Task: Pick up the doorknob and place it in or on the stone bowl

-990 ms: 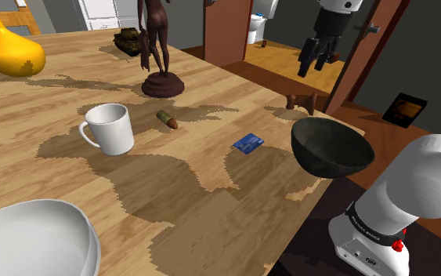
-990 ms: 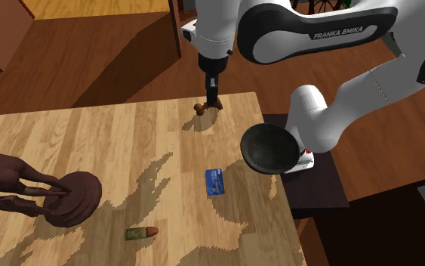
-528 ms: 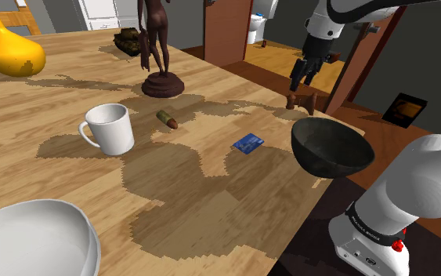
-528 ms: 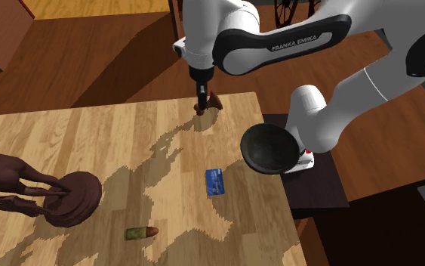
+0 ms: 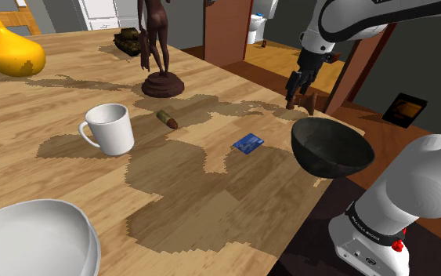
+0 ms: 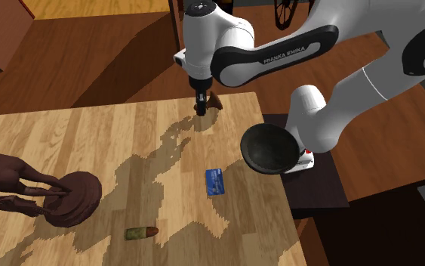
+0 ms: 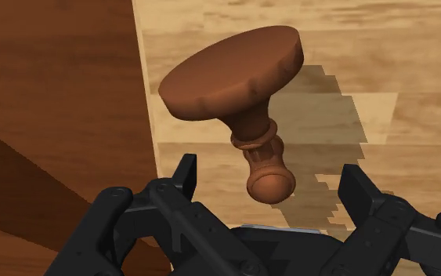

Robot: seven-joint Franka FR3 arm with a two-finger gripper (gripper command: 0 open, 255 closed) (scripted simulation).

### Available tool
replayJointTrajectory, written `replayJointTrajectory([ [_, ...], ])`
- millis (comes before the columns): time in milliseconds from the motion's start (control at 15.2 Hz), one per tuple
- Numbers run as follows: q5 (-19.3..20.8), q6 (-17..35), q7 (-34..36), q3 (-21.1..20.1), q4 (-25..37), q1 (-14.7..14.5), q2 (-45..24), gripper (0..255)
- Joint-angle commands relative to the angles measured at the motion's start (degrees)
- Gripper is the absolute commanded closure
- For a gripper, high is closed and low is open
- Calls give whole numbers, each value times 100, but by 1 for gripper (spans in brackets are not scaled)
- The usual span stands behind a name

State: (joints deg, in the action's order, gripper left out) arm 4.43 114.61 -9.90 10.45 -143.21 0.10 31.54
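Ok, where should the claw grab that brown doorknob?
By the thin ringed neck of the reddish-brown, mushroom-shaped doorknob, coming straight down. It lies on its side, so the black two-finger claw, open, can straddle the neck; the wide head looks too broad.

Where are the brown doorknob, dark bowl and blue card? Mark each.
Brown turned doorknob (image 7: 234, 74), wrist view, broad disc.
Dark round bowl (image 5: 332, 146), shoulder view, inner wall.
Blue flat card (image 5: 247, 143), shoulder view, top face.

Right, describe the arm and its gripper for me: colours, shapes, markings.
The arm is white, built of rounded links with dark bands at the joints; one link carries pale FRANKA EMIKA lettering on a black panel. Its gripper is all black and angular, with two fingers. A small red part sits near its base.
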Motion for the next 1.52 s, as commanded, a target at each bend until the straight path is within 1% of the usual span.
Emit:
replayJointTrajectory([
  [0, 0, 38, -2, 4, -20, -1, -15, 0],
  [330, 0, 38, -2, 4, -20, -1, -15, 0],
  [396, 0, 38, -2, 4, -20, 0, -15, 255],
  [990, 0, 38, -2, 4, -20, -1, -15, 255],
  [1452, -24, -528, 8, -40, 452, -12, 80, 255],
])
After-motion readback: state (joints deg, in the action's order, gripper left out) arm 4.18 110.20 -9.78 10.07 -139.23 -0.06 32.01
